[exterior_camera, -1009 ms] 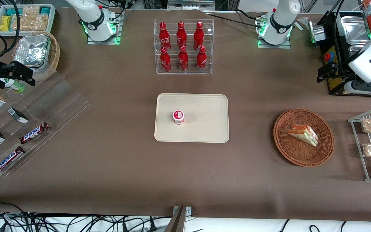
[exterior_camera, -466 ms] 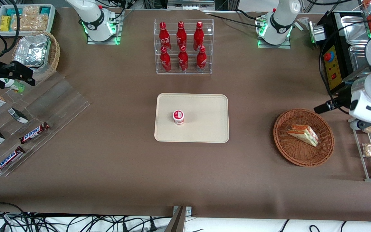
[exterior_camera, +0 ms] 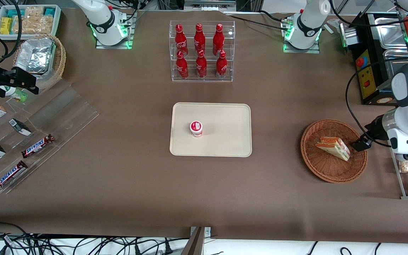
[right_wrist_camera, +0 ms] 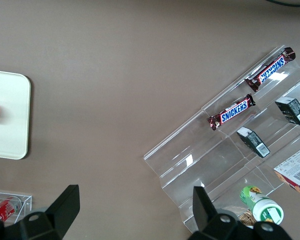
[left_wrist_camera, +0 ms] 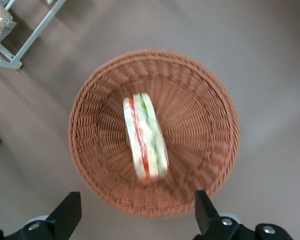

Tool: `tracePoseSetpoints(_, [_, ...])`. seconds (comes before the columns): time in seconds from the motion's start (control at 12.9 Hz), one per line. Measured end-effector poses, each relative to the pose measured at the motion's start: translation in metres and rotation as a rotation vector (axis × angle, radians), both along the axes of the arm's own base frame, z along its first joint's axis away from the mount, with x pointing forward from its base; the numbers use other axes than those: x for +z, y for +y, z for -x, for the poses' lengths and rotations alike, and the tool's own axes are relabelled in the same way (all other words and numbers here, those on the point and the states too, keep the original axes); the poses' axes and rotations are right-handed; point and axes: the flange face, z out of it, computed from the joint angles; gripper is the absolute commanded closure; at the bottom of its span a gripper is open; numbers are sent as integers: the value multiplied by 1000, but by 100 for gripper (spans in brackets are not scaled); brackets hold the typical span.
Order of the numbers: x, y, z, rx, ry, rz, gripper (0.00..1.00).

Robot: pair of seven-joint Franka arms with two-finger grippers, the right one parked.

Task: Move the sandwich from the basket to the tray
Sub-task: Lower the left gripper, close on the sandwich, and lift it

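1. Hovering above the working arm's end of the table, the gripper (left_wrist_camera: 134,220) sits high over the basket (exterior_camera: 331,170), fingers (left_wrist_camera: 67,215) spread wide with nothing between them.

2. Sandwich (exterior_camera: 333,147) lies flat inside the basket, roughly at its middle, not touching the rim. Tray (exterior_camera: 225,141) sits at mid-table, well apart from the basket, toward the parked arm's end; a small red-and-white cup (exterior_camera: 196,128) stands on it.

3. Key relation: in the left wrist view the sandwich (left_wrist_camera: 144,137) lies ahead of the gap between the fingers, not yet directly under it. Its long axis runs roughly along the line from the gripper outward, so the two fingers stand to either long side of the wedge. Judgement: that suits a pinch across the short width; the hand needs to advance over the basket (left_wrist_camera: 99,165) and drop, with little or no wrist turn.

4. Views compared: the front view gives the layout, with basket, tray and the arm's white wrist just beside the basket rim, and the black fingers themselves are plain there. The wrist view shows the open jaws and the filling layers, red and green edge-on, though slightly blurred; it shows nothing of the tray.

5. Risk, as a guess: clear wrap may slip under a light squeeze.
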Motion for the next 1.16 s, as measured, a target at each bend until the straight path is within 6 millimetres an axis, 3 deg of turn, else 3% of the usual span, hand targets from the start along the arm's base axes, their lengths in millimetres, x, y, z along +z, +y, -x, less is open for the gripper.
tracePoseSetpoints(0.47, [-81, 5, -6, 186, -63, -6, 0])
tracePoseSetpoints(0.7, [-121, 3, 4, 199, -74, -3, 0])
tracePoseSetpoints(1.01, [-141, -4, 15, 205, -65, 0, 0])
tracePoseSetpoints(1.09, [-145, -5, 17, 204, -70, 1, 23])
tracePoseSetpoints(1.16, [-150, -5, 20, 205, -69, 1, 99])
